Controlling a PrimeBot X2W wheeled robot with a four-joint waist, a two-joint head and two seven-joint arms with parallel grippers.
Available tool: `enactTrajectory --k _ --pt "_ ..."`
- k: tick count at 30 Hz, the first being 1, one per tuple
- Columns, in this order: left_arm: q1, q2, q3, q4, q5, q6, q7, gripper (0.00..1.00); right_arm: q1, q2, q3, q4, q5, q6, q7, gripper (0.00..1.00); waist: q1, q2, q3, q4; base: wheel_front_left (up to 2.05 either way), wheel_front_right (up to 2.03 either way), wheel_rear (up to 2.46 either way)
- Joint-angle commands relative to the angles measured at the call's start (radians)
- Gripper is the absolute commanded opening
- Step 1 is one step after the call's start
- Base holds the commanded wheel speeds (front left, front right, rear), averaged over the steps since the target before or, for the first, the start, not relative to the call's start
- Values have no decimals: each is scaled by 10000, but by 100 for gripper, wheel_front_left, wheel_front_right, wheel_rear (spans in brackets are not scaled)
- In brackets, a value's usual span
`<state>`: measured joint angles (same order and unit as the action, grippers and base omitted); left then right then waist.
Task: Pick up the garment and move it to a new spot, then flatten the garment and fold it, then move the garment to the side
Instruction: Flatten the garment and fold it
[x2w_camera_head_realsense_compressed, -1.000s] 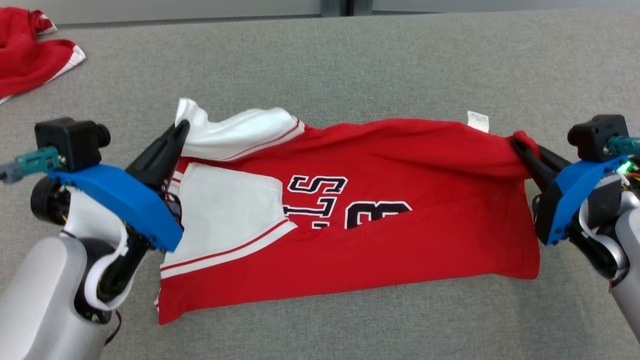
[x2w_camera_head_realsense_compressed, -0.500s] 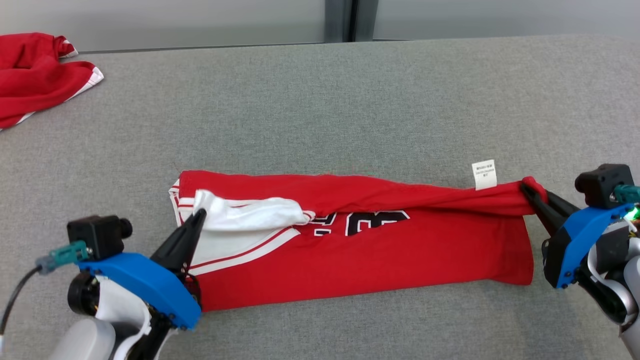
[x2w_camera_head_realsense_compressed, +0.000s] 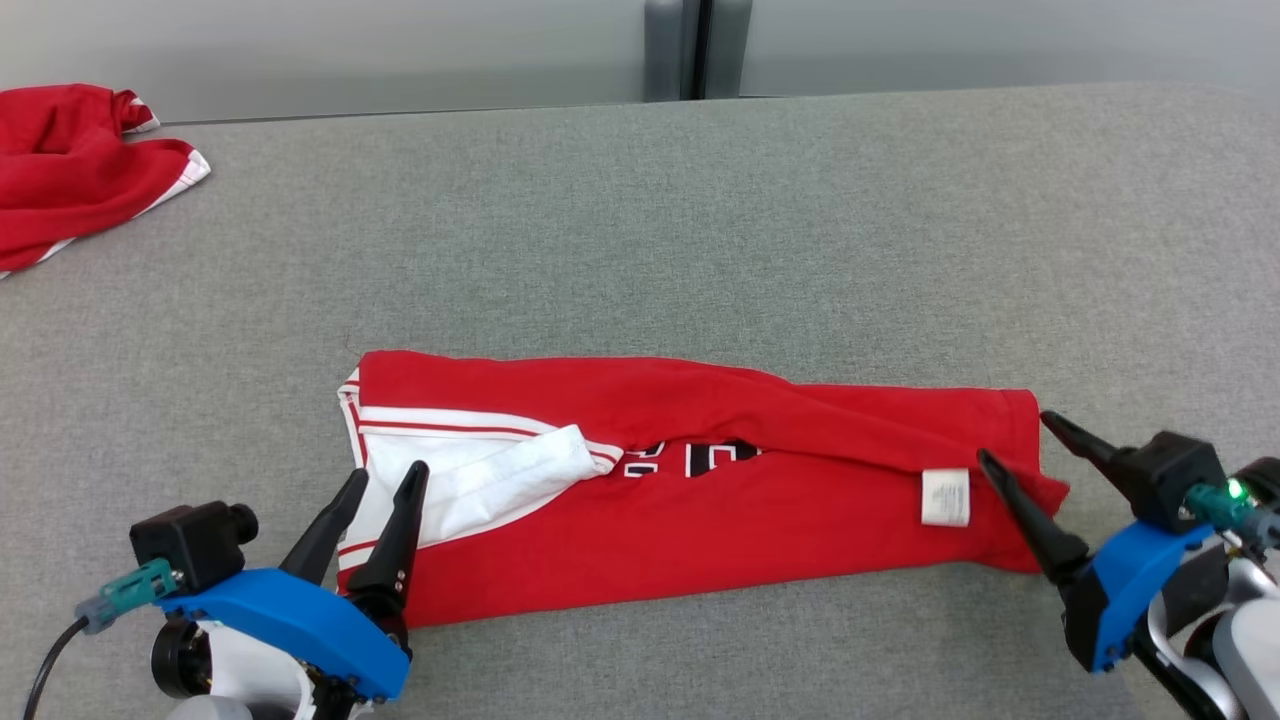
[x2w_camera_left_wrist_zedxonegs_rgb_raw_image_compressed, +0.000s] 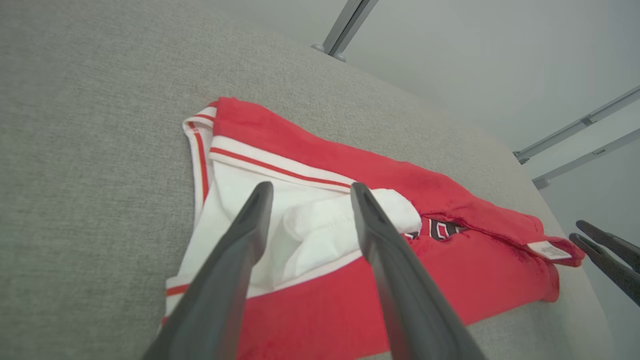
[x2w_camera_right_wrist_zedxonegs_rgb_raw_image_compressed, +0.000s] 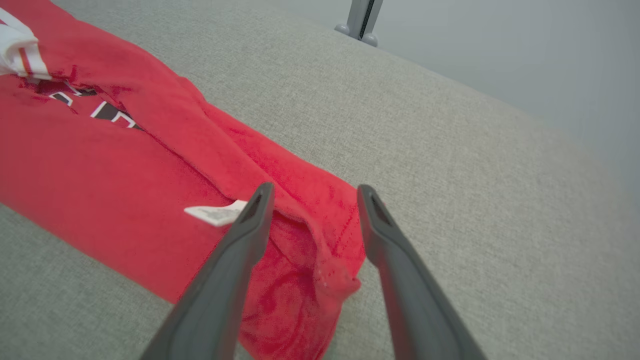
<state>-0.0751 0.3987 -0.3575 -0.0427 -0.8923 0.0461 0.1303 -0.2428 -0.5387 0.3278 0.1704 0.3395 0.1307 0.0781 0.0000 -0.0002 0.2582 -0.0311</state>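
The garment (x2w_camera_head_realsense_compressed: 700, 500), a red jersey with white trim, lies on the grey table (x2w_camera_head_realsense_compressed: 700, 220) as a long band doubled lengthwise, stretched from one gripper to the other. Its upper layer ends in a slanted, uneven edge that partly covers the black lettering (x2w_camera_head_realsense_compressed: 700, 457).

The left gripper (x2w_camera_head_realsense_compressed: 390, 470) stands with its fingers apart, holding nothing. The loose white sleeve (x2w_camera_left_wrist_zedxonegs_rgb_raw_image_compressed: 345, 217) lies bunched between and just ahead of their tips. The right gripper (x2w_camera_head_realsense_compressed: 1015, 437) is likewise spread and empty. The band's rumpled end corner sits between its two fingers, and the care label (x2w_camera_right_wrist_zedxonegs_rgb_raw_image_compressed: 215, 214) lies just outside the inner finger, turned upward. A second red garment (x2w_camera_head_realsense_compressed: 80, 160) lies well beyond the left fingers at the table's far corner.

Hazards, as judged from this arrangement:
- **Snagging.** Both finger pairs straddle cloth, so a low or sideways withdrawal could catch the sleeve or the corner and drag the fold open.
- **Crooked fold.** The sleeve is unflattened and the top edge is oblique, so a further fold may trap a lump and come out crooked.
- **Separating layers.** A pinch that takes the upper layer alone would pull the layers apart when lifted.
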Motion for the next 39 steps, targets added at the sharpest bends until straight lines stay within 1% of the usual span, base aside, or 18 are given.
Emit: enactTrajectory --k 1,4,8,14,17,21,26,31,33,34,39 --pt "109 -83 107 -17 91 67 -205 100 329 -149 52 -207 -134 2 -25 100 0 2 -18 -23 0 0 0" --pt "167 -116 175 -33 252 152 -553 100 759 -411 107 -534 -462 2 72 100 0 2 -54 -71 0 0 0" --pt "16 -165 185 23 635 307 -1011 100 1131 -172 -467 -866 -228 2 251 100 0 2 -137 -139 0 0 0" --pt "-353 -477 -5 161 1332 595 -1647 100 1217 768 -1879 -714 17 2 401 100 0 2 -303 -88 0 0 0" --pt "-577 -818 -42 302 1435 701 -1981 100 1020 1118 -2324 -499 -17 2 519 100 0 2 -402 47 0 0 0" --pt "-762 -1105 -183 591 1667 837 -2354 100 782 1526 -2834 -164 -90 2 802 100 0 2 -556 316 0 0 0" --pt "-789 -1320 -245 904 1800 944 -2667 100 943 1897 -3424 517 -46 2 1347 100 0 2 -722 761 0 0 0" --pt "-565 -1350 -213 1023 1790 1020 -2845 100 1374 2322 -4150 1013 -139 2 1854 100 0 2 -798 1173 0 0 0" --pt "-531 -1356 -237 1040 1804 1054 -2888 100 1537 2500 -4466 1266 -344 2 1950 100 0 2 -797 1315 0 0 0" --pt "-521 -1331 -265 1041 1866 1076 -2894 100 1579 2676 -4579 1381 -379 2 2017 100 0 2 -798 1385 0 0 0" --pt "-395 -1407 -287 915 1846 1135 -2959 100 1555 3222 -4733 1888 -498 2 2261 100 0 2 -765 1575 0 0 0"
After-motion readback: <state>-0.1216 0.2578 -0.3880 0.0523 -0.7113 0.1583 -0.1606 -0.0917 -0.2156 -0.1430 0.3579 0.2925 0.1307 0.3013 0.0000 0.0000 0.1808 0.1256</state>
